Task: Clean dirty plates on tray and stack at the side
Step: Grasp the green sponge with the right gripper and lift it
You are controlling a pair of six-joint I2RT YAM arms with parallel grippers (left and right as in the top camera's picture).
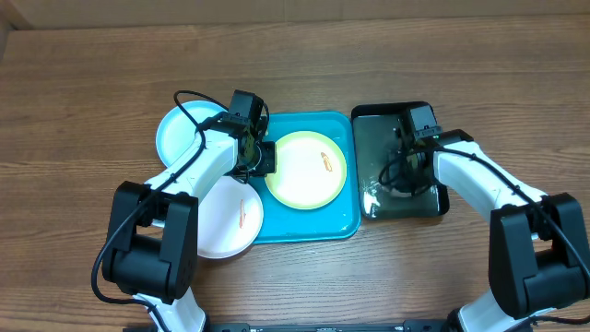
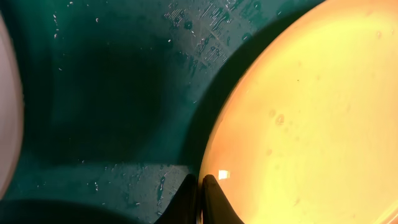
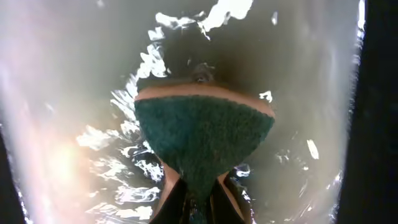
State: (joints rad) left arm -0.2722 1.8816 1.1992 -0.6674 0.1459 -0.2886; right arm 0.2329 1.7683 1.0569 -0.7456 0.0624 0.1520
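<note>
Yellow-green plate [image 1: 309, 169] on turquoise tray [image 1: 313, 224]

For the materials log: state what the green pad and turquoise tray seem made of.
Green wedge-shaped pad: probably matte scouring fibre on tan sponge, judging by its fuzzy weave. Large turquoise rectangular tray: likely glossy plastic; droplets bead on its smooth surface.

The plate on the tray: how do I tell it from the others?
Find the turquoise tray on the wooden table. The only plate lying fully inside it is the yellow-green-rimmed plate. The light blue plate and white plate lie to its left, without that coloured rim.
</note>
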